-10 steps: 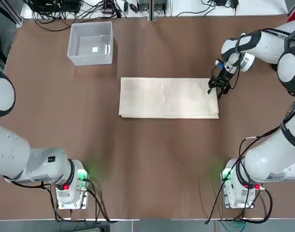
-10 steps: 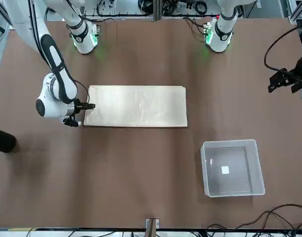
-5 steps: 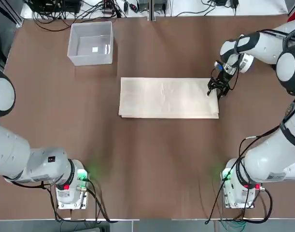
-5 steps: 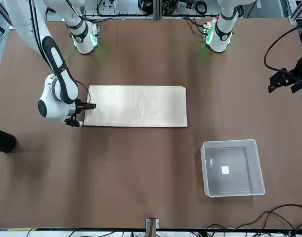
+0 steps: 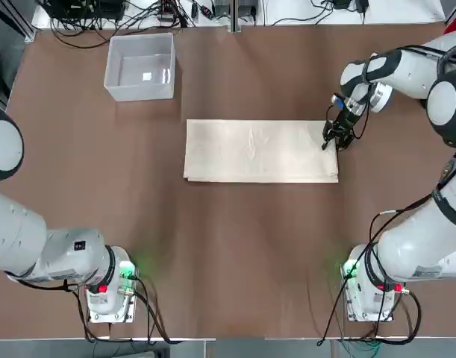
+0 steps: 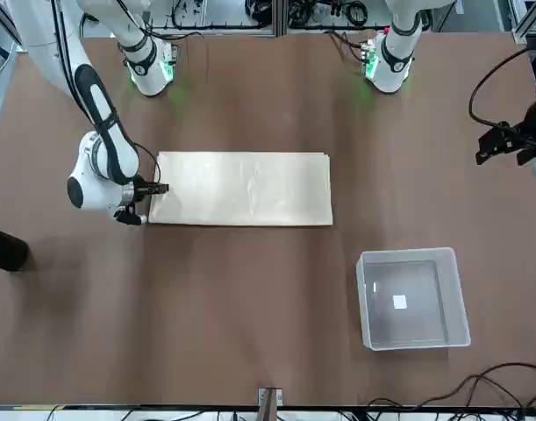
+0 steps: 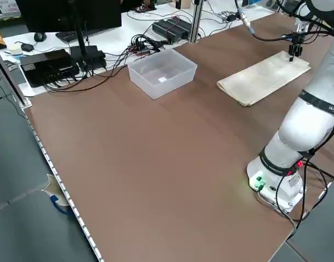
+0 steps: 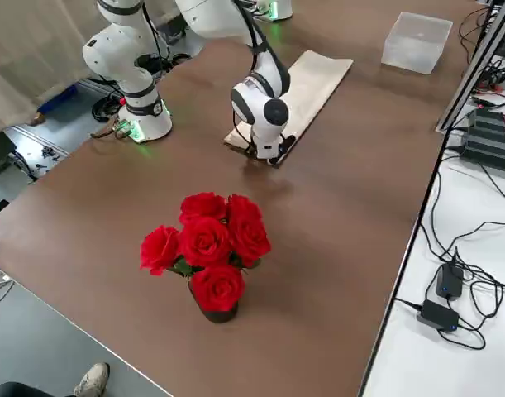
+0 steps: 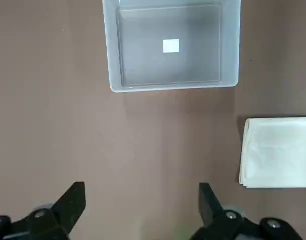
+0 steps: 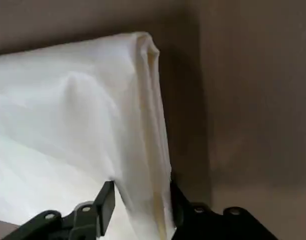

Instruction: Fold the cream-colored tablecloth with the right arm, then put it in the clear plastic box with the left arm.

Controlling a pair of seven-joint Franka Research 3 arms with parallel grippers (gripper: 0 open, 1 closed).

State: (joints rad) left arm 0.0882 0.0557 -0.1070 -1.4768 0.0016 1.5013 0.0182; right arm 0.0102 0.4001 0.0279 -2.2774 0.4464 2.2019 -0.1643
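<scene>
Narrowing the right jaws around the tablecloth's short end, still apart.
Lying layered on the surface, probably nearly gripped for folding; left jaws parked wide near the box.

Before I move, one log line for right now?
right gripper: at cloth's right end | left gripper: open, idle | box: empty

At the right end of the folded cream-coloured fabric tablecloth, the white right arm's black two-finger gripper has narrowed its opening markedly. Its left fingertip, over the cloth, has shifted a little right, towards the cloth's right edge.
</scene>
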